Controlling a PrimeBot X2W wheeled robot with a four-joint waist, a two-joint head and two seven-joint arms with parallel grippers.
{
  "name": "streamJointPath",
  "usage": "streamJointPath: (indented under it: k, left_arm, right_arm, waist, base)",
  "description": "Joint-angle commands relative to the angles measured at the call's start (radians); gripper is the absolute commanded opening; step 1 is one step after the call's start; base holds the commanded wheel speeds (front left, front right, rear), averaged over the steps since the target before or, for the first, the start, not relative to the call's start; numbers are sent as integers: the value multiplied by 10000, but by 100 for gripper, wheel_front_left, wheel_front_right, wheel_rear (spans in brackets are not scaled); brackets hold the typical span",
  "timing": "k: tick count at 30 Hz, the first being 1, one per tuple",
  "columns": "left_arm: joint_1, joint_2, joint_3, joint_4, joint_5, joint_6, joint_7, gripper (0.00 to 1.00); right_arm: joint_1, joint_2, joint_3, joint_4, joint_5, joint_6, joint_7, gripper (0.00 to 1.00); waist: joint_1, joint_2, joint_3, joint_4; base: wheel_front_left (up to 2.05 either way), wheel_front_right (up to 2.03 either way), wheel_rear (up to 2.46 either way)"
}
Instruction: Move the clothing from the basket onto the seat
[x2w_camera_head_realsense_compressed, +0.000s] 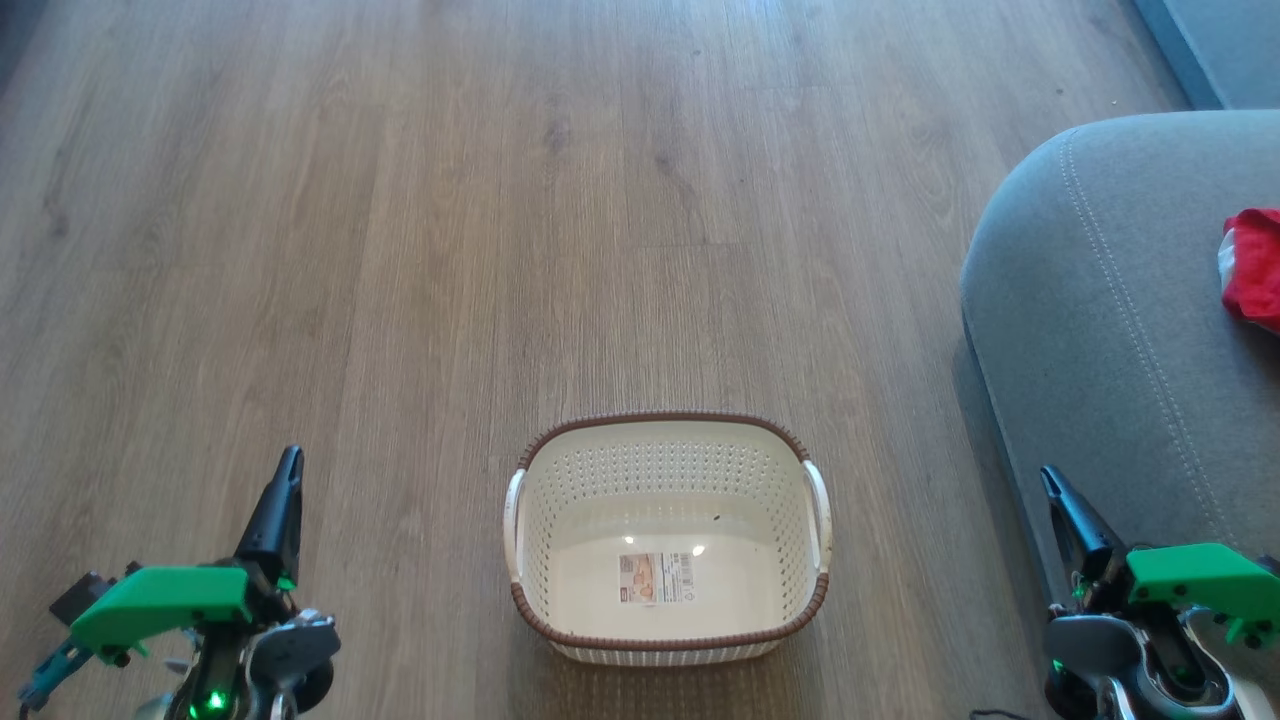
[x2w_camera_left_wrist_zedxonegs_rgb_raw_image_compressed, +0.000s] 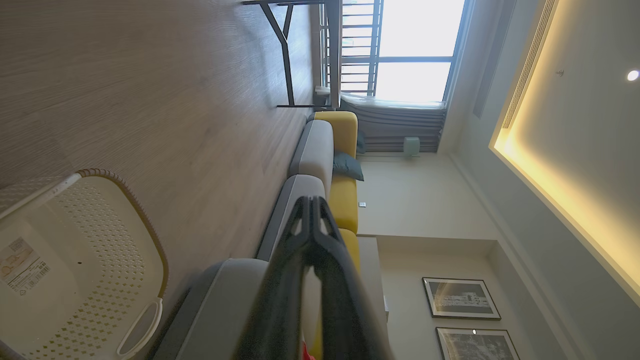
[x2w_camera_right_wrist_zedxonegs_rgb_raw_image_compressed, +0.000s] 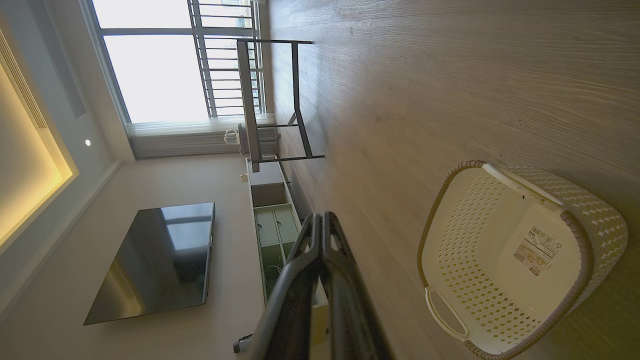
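— On the seat (x2w_camera_head_realsense_compressed: 1100, 300), far right and cut by the frame edge: the clothing (x2w_camera_head_realsense_compressed: 1252, 268), red with a white patch. Where does it lie against the jaws?
— Well apart from both. Right gripper (x2w_camera_head_realsense_compressed: 1050, 482) shows against the seat's edge, below the clothing in the head view. Left gripper (x2w_camera_head_realsense_compressed: 290, 462) sits low left, across the basket (x2w_camera_head_realsense_compressed: 660, 475). Both pairs of jaws are clenched tip to tip, with nothing held.
— Basket?
— On the wooden floor (x2w_camera_head_realsense_compressed: 400, 250), between the two grippers and touching neither. Bare bottom showing.
— Any writing?
— One label (x2w_camera_head_realsense_compressed: 655, 577) stuck to the basket bottom: a picture panel, small print, and a barcode in the right wrist view. Too small to read.
— Edges, room?
— Seat's rounded corner, with pale double stitching, lies to the basket's right, a strip of floor between them. Ahead of the basket and to its left, wide boards. Brown rim broken by a white handle on each short side.
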Motion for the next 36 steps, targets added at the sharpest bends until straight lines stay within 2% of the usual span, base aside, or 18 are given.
streamJointPath:
  k: [1, 36]
  left_arm:
    - [-561, 51, 358, -345, -41, -67, 71, 0]
    - [-561, 51, 358, -346, -42, -67, 71, 0]
  right_arm:
    - [-522, -53, 165, -352, 55, 69, 82, 0]
    - [-521, -53, 170, -353, 59, 69, 78, 0]
  waist:
    - [0, 0, 0, 0]
    - [0, 0, 0, 0]
  base:
    - [0, 0, 0]
    - [0, 0, 0]
